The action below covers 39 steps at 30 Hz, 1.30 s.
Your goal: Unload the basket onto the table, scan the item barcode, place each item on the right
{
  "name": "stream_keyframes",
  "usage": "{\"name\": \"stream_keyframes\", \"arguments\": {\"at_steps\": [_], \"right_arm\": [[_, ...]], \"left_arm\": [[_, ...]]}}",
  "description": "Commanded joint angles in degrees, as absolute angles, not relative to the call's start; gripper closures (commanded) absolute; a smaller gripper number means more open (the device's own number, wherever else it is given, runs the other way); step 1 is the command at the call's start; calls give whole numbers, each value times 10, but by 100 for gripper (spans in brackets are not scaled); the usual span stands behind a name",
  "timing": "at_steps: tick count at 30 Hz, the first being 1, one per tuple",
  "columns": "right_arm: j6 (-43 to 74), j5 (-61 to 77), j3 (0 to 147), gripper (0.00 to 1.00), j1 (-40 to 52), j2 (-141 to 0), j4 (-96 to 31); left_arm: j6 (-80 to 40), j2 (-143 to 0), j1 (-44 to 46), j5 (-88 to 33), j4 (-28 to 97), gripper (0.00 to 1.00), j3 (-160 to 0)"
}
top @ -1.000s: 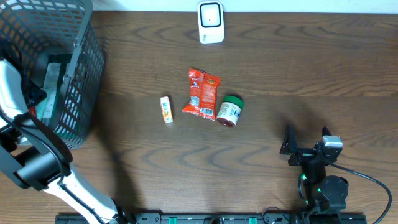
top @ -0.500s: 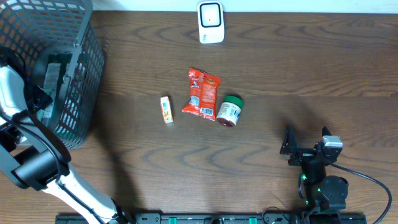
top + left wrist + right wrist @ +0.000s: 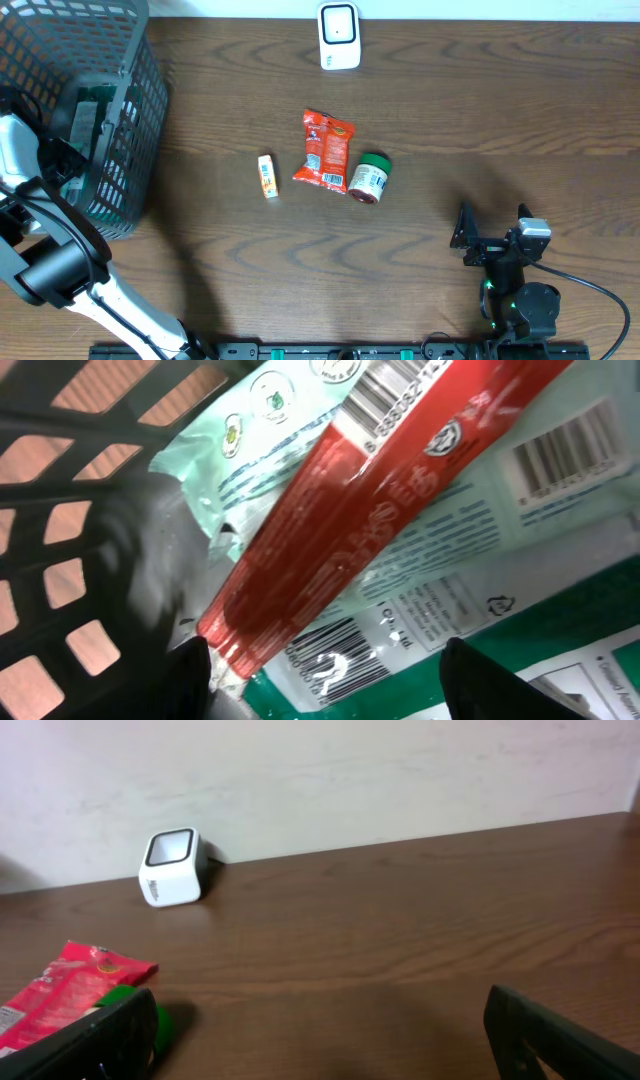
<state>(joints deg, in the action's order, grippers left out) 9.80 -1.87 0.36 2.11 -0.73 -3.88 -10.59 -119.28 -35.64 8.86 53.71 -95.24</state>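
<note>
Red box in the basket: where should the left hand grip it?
Across its narrow width, mid-length, from straight above. The red box lies diagonal atop the pale green packs, long edges exposed; the open left hand likely needs a wrist turn.

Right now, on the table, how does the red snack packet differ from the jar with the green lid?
The red snack packet is a flat pouch; the jar is a round container lying on its side. The packet is longer than the jar. The packet is mostly red; the jar has a white label and green lid. Both lie close together on the table.
</note>
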Motion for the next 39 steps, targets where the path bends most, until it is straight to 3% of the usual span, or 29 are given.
{"name": "stream_keyframes", "arguments": {"at_steps": [1,15,17,19,21,25,30,39], "right_arm": [[91,-18,3,1,17,-8,-41],[91,-18,3,1,17,-8,-41],[91,-18,3,1,17,-8,-41],[91,-18,3,1,17,-8,-41],[91,-18,3,1,17,-8,-41],[91,-18,3,1,17,-8,-41],[91,-18,3,1,17,-8,-41],[91,-18,3,1,17,-8,-41]], "left_arm": [[-103,-1204,-367,77,537,27,-942],[-103,-1206,-390,66,490,27,-893],[-103,-1206,-390,65,485,40,-884],[-103,-1205,-390,54,485,65,-884],[-103,-1202,-390,30,488,73,-890],[-103,-1185,-389,20,496,76,-905],[-110,-1139,-389,19,498,92,-914],[-170,-1000,-384,19,485,92,-914]]}}
